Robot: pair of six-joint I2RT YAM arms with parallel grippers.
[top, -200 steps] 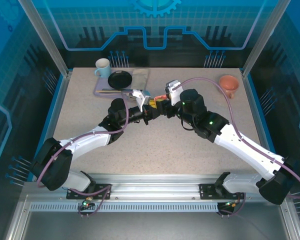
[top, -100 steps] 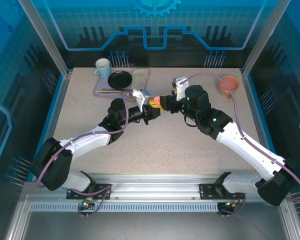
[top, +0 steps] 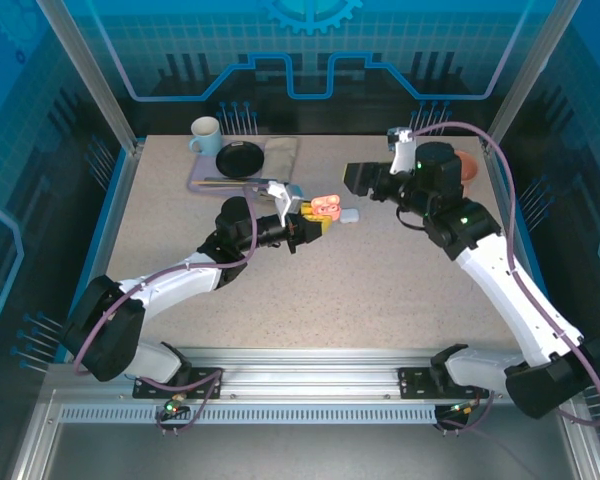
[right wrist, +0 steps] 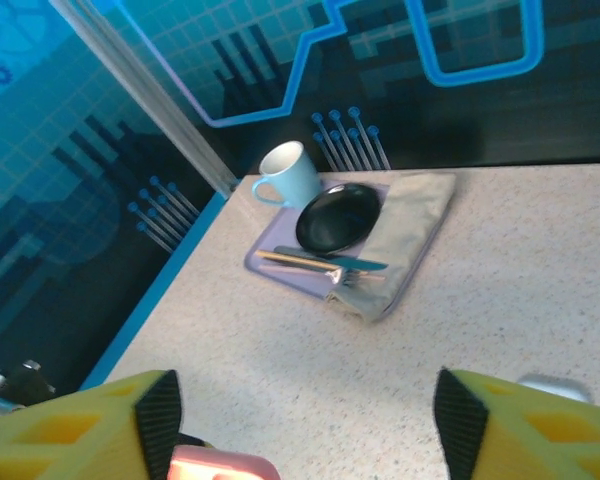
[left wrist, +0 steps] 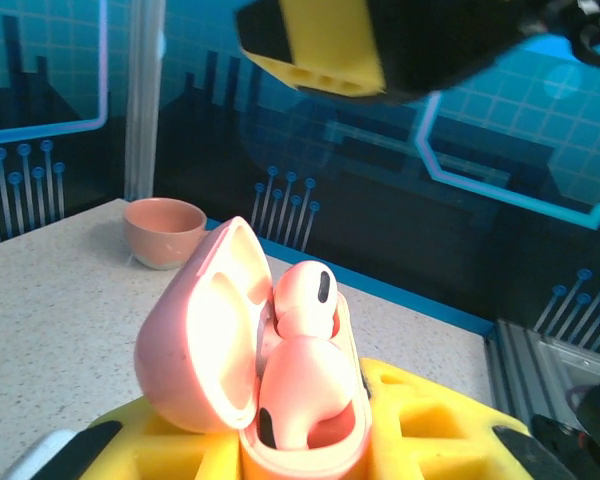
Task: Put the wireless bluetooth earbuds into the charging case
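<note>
We see the left gripper (top: 314, 222) near the middle of the worktop (top: 310, 300). It is closed on the bottom of the pink charging case (left wrist: 195, 340) and holds it up. The lid of the case is open and tips to one side. Two pink earbuds (left wrist: 302, 390) sit inside the case, one behind the other, and their round ends poke up over the rim. The right gripper (top: 360, 180) hangs in the air near the case and does not touch it. Its two yellow fingers (right wrist: 90, 425) are wide apart with nothing between them. A small white thing (top: 350, 215) is just beside the case; we cannot tell what it is. At the far left a purple tray (right wrist: 275, 240) carries a black plate (right wrist: 338, 217) and a grey cloth (right wrist: 405, 235), with a blue mug (right wrist: 285, 172) at its corner. A pink cup (left wrist: 164, 230) stands at the far right.
</note>
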